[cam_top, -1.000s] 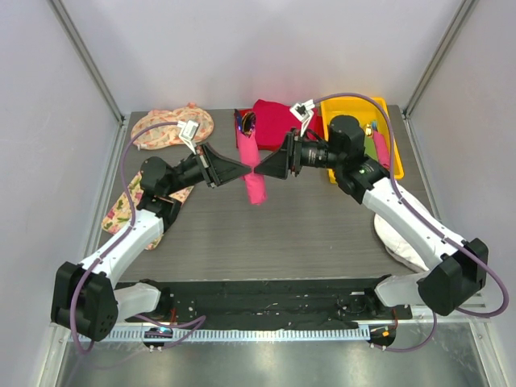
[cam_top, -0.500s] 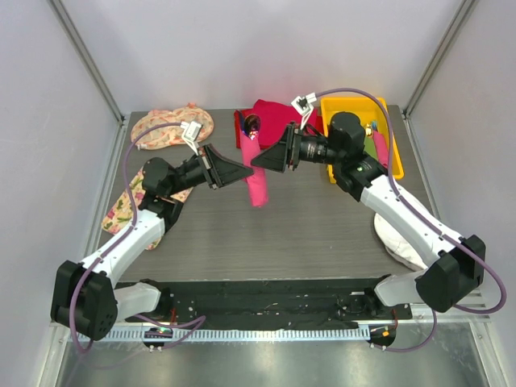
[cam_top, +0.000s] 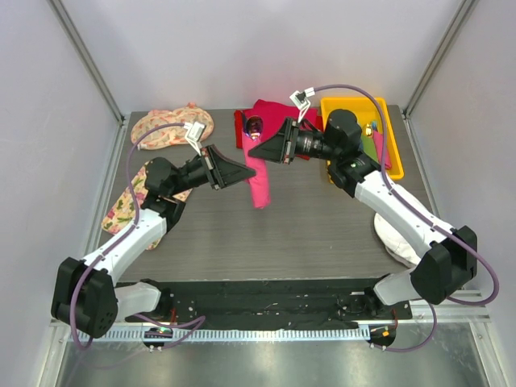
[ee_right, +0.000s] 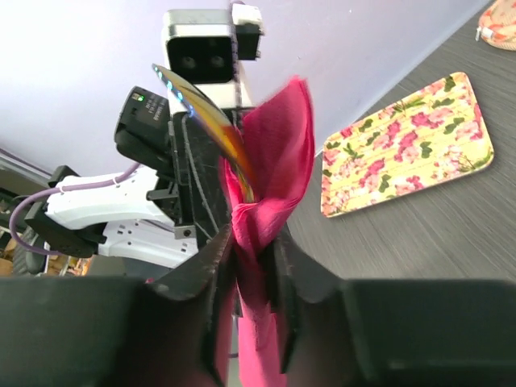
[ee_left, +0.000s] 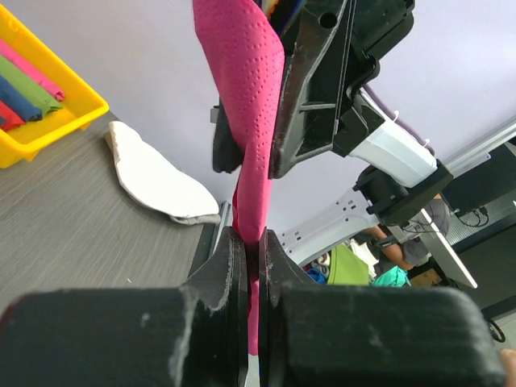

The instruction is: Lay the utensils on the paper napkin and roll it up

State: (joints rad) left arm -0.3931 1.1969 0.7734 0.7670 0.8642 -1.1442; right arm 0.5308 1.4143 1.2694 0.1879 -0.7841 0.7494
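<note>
The paper napkin is a bright pink roll held above the table between both arms, its lower end hanging free. My left gripper is shut on its middle; in the left wrist view the jaws pinch the pink paper flat. My right gripper grips the roll's far end, and the right wrist view shows those jaws squeezing bunched pink paper. An iridescent utensil pokes out of the roll's top, and a dark utensil end shows there from above. The remaining length of the utensils is hidden inside.
A red cloth pile lies at the back centre, with a yellow bin holding coloured rolls to its right. Floral mats lie at the left. A white cloth lies at the right.
My right gripper has moved toward the back along the roll and closed on its far end. The left gripper has kept its hold, and the roll has shifted slightly right.
</note>
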